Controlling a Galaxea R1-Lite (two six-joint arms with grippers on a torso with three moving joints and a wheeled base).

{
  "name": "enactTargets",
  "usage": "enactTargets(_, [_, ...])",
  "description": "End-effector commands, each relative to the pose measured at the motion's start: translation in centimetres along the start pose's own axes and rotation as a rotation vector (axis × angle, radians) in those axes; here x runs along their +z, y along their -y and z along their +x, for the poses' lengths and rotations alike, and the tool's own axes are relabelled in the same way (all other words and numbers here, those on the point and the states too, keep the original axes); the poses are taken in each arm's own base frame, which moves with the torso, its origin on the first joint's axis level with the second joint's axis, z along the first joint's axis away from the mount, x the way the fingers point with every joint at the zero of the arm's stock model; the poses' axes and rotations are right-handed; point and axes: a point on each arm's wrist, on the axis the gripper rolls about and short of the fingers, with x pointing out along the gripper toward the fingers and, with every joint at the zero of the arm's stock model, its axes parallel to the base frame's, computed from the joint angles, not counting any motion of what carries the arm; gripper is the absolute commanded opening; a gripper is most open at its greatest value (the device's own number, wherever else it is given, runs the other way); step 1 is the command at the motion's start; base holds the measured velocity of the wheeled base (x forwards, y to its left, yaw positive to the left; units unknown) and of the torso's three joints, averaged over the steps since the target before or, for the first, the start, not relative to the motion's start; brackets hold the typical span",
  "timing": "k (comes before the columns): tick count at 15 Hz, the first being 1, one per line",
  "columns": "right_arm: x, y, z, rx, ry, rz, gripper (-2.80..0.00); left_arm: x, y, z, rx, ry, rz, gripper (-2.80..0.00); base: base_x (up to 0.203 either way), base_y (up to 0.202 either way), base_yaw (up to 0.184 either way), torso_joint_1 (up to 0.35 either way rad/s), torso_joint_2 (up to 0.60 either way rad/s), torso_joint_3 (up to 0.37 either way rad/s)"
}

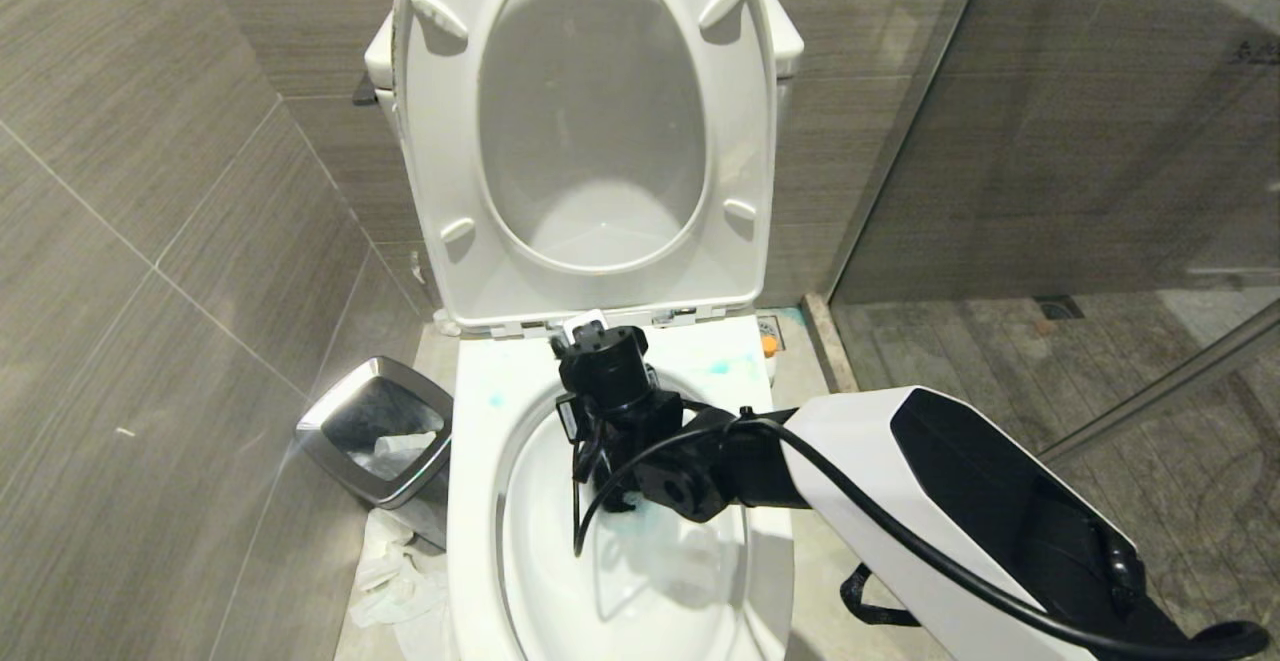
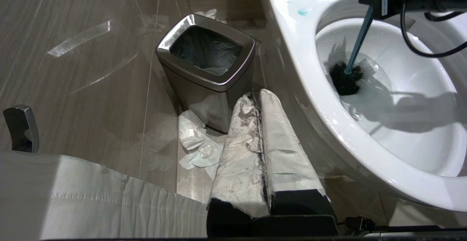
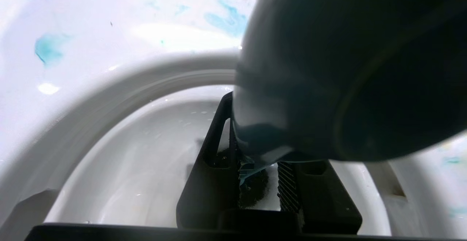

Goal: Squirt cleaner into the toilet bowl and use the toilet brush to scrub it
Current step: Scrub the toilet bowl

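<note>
Right hand [image 1: 600,441] reaches from the right, over the toilet bowl [image 1: 470,501], pointing down into it. Fingers clamped on the toilet brush [image 2: 355,47]: in the right wrist view the teal handle sits pinched between the two black fingers [image 3: 211,175], with the flattened handle end filling the near part of that view. Left wrist view shows the handle running down at a slant from the hand to the black bristle head, which rests against the inner wall of the bowl at the waterline, on the side nearer the waste bin [image 2: 206,64]. Cleaner [image 2: 302,12] seen as turquoise smears on the flat rim near the hinge; a faint blue tint also in the water around the bristles. Seat and lid [image 1: 590,131] stand upright against the tank. Left hand [image 2: 261,153] hangs low beside the bowl's outer wall, well apart from the brush; its two wrapped fingers lie pressed together, holding nothing. Chrome-rimmed waste bin on the floor, just beside the bowl on the robot's left, with crumpled white paper [image 2: 195,142] on the floor at its foot. Black cable [image 1: 640,461] loops off the right wrist above the bowl.
</note>
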Motion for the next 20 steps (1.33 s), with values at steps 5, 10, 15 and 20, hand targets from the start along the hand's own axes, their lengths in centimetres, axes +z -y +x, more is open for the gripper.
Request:
enactTargets(5, [5.9,0.7,-3.9,0.018,0.113,0.051,-2.8,0.0,0.0,0.0,-0.001,0.0,0.0,-2.8,0.0,0.0,0.0,0.0,0.0,0.0])
enactTargets(10, [8.1,0.8,-6.2,0.034,0.136,0.057,-2.8,0.0,0.0,0.0,-0.001,0.002,0.0,-2.8,0.0,0.0,0.0,0.0,0.0,0.0])
enactTargets(15, [4.5,-0.2,-3.5,0.027,0.065,0.022,-2.8,0.0,0.0,0.0,-0.001,-0.001,0.0,-2.8,0.0,0.0,0.0,0.0,0.0,0.0])
enactTargets(20, [0.8,-0.7,-1.1,0.011,-0.004,-0.01,-2.8,0.0,0.0,0.0,-0.001,0.0,0.0,-2.8,0.0,0.0,0.0,0.0,0.0,0.0])
